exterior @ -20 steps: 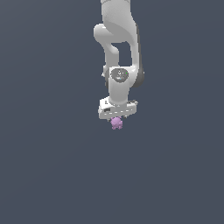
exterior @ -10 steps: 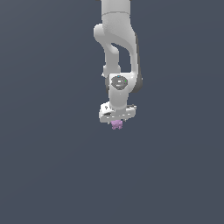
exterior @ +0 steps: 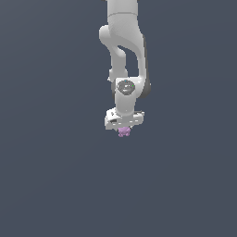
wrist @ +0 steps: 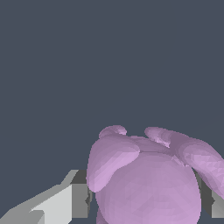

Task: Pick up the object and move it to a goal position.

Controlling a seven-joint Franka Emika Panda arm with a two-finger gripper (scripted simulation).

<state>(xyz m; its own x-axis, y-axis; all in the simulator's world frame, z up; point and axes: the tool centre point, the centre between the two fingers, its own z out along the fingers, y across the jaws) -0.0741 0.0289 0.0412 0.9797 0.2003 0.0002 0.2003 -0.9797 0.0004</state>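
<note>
The object (exterior: 123,132) is a tiny pink-purple lump with rounded knobs, peeking out under the white gripper (exterior: 123,130) in the exterior view. Up close in the wrist view the object (wrist: 148,179) fills the space between the two fingers, with one grey-white finger (wrist: 74,200) against one of its sides and the other finger (wrist: 210,199) at the opposite side. The gripper is shut on it. The white arm (exterior: 125,55) hangs down from the top of the exterior view, with the hand pointing down. No goal marker shows in either view.
Only a plain dark grey-blue surface (exterior: 55,176) surrounds the arm in both views.
The hand has come down a little over the pink-purple object, which has barely moved, and the wrist has turned somewhat; less of the object shows below the hand.
</note>
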